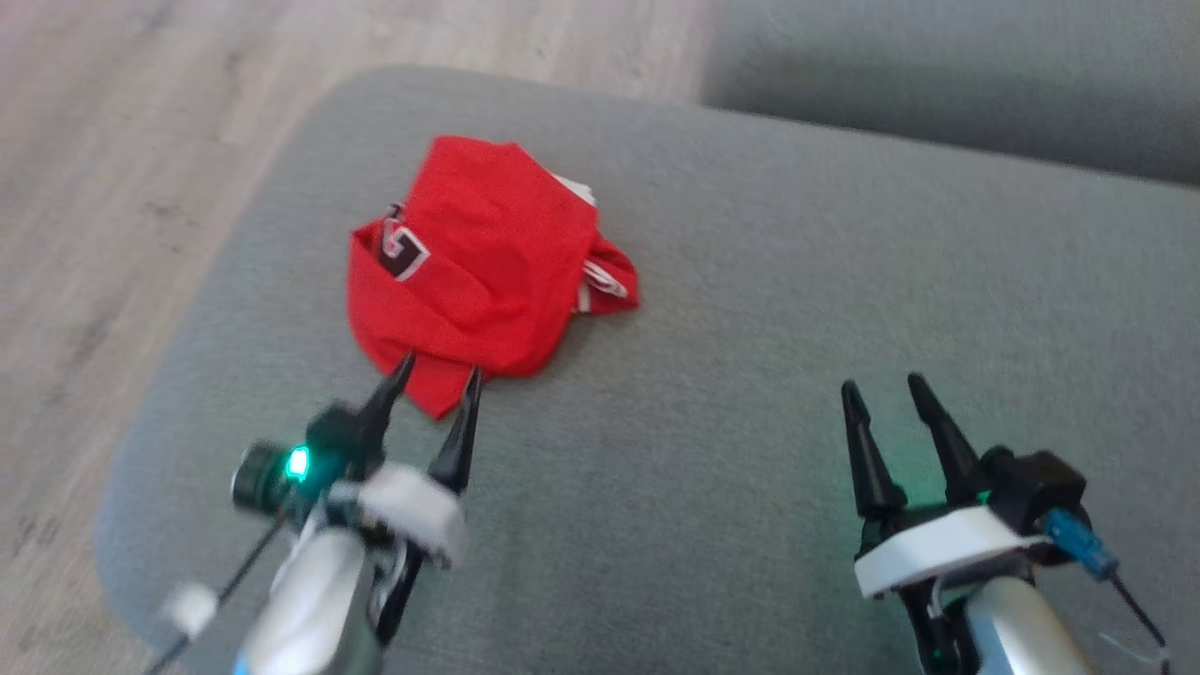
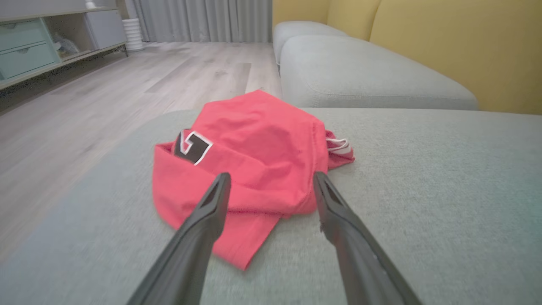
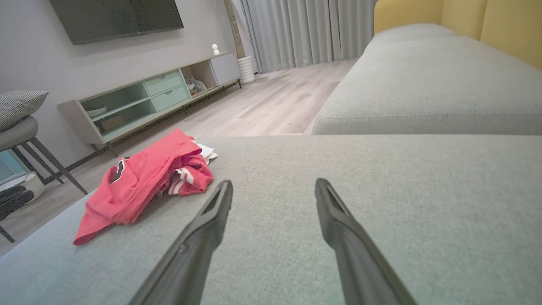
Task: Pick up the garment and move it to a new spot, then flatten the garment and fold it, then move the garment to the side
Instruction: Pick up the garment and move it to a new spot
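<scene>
The red jersey (image 1: 487, 253) bears a black patch (image 1: 401, 251) edged in white, a character half folded under and not readable for certain, and white-striped trim (image 1: 605, 278) pokes out at its right side. It lies crumpled in a loose heap on the grey sofa cushion (image 1: 750, 328), toward the cushion's left edge beside the wood floor (image 1: 94, 187). The left gripper (image 1: 441, 370), its 2 fingers spread, points at the heap's near hem, contact unclear, while the right gripper (image 1: 881, 386), equally spread, hovers over bare cushion well apart from it
</scene>
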You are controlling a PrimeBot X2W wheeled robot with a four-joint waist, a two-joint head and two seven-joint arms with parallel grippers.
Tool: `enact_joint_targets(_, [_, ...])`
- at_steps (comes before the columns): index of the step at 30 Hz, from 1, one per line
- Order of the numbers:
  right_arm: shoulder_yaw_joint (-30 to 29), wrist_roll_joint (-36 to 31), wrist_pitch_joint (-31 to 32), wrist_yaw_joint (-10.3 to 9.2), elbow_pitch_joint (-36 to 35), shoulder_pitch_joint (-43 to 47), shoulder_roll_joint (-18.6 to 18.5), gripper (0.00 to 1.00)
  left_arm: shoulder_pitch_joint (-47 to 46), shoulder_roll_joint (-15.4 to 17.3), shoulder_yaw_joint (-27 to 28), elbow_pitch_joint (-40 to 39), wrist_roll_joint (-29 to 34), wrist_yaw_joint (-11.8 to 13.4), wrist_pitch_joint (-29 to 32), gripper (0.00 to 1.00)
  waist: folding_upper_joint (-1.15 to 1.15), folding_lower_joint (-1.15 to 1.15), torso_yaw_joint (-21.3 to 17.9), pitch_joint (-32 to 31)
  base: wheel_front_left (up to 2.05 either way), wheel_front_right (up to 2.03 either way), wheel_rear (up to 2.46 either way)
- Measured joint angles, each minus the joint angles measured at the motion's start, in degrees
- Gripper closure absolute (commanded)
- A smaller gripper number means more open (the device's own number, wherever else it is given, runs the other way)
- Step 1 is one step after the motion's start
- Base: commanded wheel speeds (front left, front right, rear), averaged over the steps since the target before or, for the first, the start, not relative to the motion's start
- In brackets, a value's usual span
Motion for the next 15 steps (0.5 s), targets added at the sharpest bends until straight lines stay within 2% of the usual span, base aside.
enact_joint_targets(4, [-0.42,-0.25,0.0,0.0,-0.16,-1.68,-0.02,0.0,-6.45,0.25,-3.47,3.5,-0.41,-0.54,2.88,0.0,0.0,0.0,-2.27,3.05,0.0,0.0,0.0])
enact_joint_targets(11, [0.02,-0.25,0.0,0.0,0.2,-3.15,-0.04,0.0,-12.74,0.48,-9.03,9.89,-4.02,-0.98,4.44,0.0,0.0,0.0,-6.22,7.16,0.0,0.0,0.0])
enact_joint_targets(15, [0.02,-0.25,0.0,0.0,0.23,-4.61,-0.07,0.0,-14.92,1.1,-9.53,13.63,-4.58,-0.98,4.45,0.0,0.0,0.0,-7.92,8.47,0.0,0.0,0.0])
